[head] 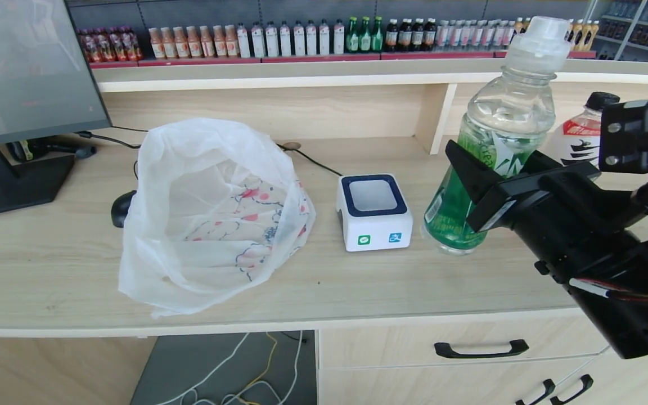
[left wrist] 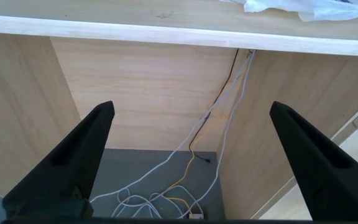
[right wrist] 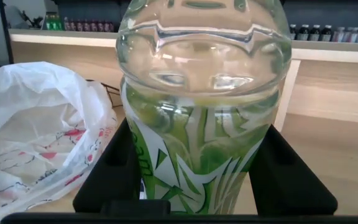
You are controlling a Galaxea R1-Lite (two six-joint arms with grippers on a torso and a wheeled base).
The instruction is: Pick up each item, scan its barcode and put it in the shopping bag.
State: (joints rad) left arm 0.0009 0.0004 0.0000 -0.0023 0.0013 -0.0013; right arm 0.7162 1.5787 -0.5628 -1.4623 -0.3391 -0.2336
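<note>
Head view: my right gripper (head: 495, 169) clamps the green-labelled bottle (head: 509, 112) just right of the scanner (head: 373, 211), the bottle leaning slightly. One finger is hidden behind it, and I cannot tell whether its base clears the counter (head: 48, 264). The shopping bag (head: 211, 214) stands open left of the scanner, with a red-and-blue pattern inside too veiled to identify. A red-labelled bottle (head: 580, 135) is half hidden by my arm. One scanner, one bag, two bottles at the counter. My left gripper (left wrist: 191, 162) hangs spread wide below the counter edge.
</note>
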